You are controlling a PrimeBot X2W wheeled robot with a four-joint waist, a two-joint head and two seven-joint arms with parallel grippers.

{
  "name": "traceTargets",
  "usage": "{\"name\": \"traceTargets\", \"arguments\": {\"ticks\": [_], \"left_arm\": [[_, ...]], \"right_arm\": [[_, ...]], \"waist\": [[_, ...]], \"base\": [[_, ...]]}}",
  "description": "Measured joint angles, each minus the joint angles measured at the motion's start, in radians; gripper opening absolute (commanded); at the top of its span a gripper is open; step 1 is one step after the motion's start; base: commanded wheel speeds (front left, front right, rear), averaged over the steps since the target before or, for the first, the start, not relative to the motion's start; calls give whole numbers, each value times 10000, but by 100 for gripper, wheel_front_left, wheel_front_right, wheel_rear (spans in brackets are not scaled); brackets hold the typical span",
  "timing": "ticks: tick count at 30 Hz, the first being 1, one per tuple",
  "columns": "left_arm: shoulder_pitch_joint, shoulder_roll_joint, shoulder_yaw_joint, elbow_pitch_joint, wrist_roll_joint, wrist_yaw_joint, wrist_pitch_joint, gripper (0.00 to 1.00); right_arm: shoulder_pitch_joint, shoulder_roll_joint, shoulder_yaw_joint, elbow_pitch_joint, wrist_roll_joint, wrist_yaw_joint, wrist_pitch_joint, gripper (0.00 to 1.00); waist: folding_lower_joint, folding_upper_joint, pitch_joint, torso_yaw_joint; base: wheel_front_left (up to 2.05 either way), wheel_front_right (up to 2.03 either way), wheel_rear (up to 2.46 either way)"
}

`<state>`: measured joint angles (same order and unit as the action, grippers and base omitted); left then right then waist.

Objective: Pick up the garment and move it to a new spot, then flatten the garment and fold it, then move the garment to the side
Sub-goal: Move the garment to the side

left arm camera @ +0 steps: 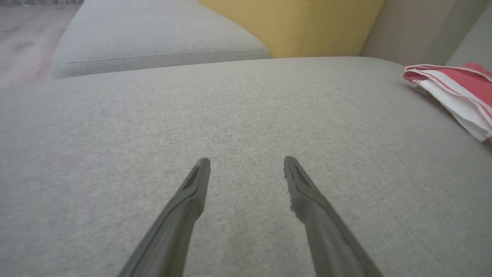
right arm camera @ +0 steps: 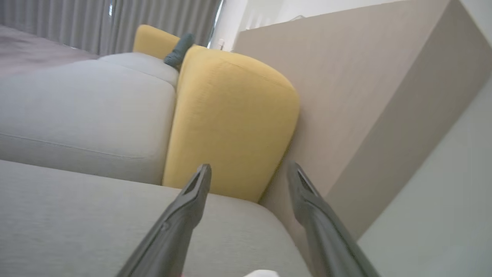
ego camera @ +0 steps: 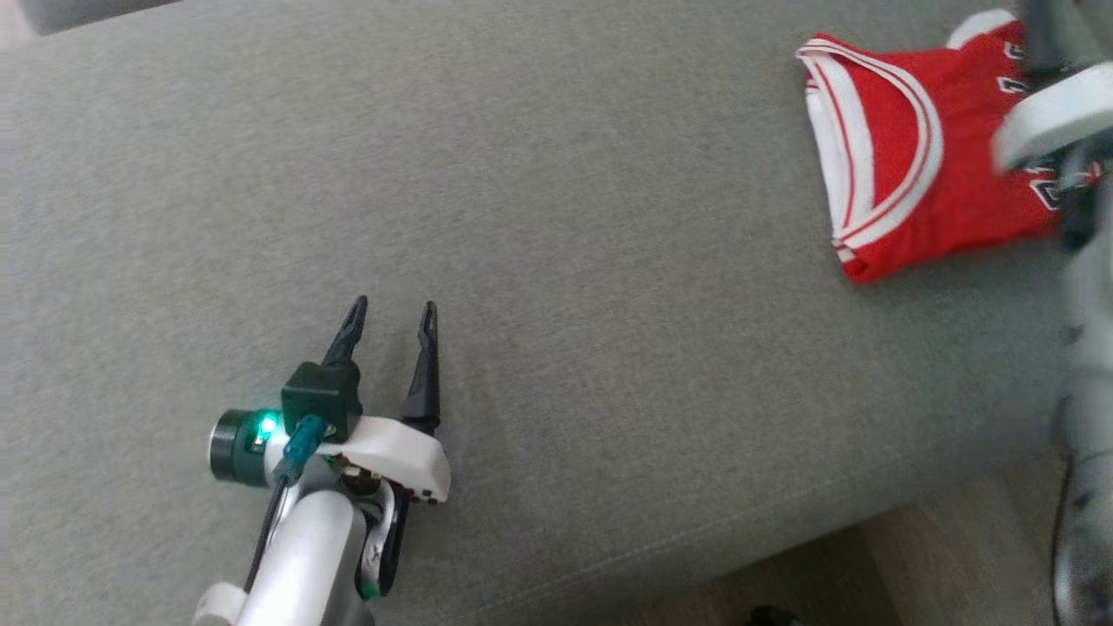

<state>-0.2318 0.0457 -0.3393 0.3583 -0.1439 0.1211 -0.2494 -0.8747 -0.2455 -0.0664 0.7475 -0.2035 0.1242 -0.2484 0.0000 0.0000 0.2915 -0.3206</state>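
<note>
The garment (ego camera: 904,165) is a red jersey with white trim, folded and lying at the far right of the grey sofa seat (ego camera: 556,261). Its striped edge (left arm camera: 457,92) shows at the right of the left wrist view. My left gripper (ego camera: 391,315) rests open low on the seat's left, well away from the garment; its fingers (left arm camera: 196,192) stand apart with nothing between them. My right arm (ego camera: 1056,113) shows blurred over the garment's right part. My right gripper (right arm camera: 249,169) is open and empty, pointing past the seat at a yellow cushion.
A yellow cushion (right arm camera: 230,119) stands at the back of the seat against a beige wall (right arm camera: 346,96). A second grey seat (left arm camera: 153,34) lies beyond. The sofa's front edge (ego camera: 696,556) runs along the lower right, with floor below it.
</note>
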Motion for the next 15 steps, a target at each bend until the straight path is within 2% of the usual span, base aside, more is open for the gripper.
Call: {"name": "traceTargets", "arguments": {"ticks": [9, 15], "left_arm": [[63, -6, 330, -138, -211, 476, -2, 100], [329, -6, 481, -268, -341, 675, -2, 100]], "right_arm": [[1871, 1310, 748, -1200, 1415, 0, -59, 100], [2883, 1593, 757, -1189, 1879, 0, -69, 100]], "waist": [[0, 0, -357, 1043], [0, 0, -583, 1802]], "base": [[0, 0, 0], [0, 0, 0]]}}
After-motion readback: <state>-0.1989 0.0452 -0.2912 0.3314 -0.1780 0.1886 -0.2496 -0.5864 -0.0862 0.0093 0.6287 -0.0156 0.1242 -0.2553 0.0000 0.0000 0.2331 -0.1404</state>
